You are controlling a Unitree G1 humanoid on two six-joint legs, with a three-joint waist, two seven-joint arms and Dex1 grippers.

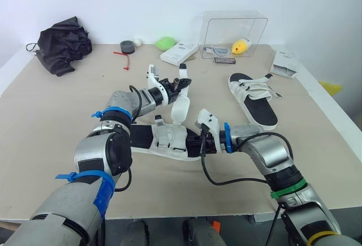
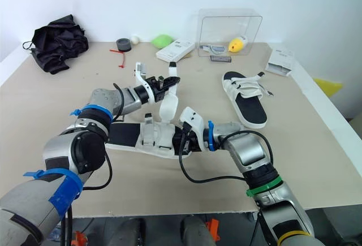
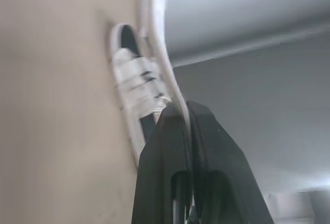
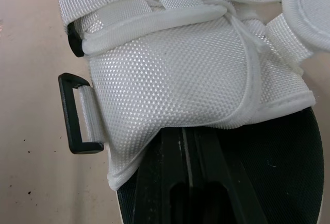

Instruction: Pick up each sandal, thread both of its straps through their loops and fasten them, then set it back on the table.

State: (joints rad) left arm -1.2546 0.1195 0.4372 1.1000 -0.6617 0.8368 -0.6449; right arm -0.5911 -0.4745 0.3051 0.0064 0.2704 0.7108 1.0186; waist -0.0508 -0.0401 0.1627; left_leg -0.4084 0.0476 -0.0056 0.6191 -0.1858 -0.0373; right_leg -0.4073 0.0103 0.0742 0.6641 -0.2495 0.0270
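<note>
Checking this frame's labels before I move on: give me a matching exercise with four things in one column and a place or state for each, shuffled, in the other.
Things:
1. left hand
2. near sandal
3. far sandal
4. clear plastic box

Places or states:
A. at the far edge of the table, a yellow thing inside
B. shut on a white strap, raised off the table
C. lying alone on the table's right side
D. flat on the table, one strap pulled upward

Pairs: 1-B, 2-D, 3-C, 4-A.
</note>
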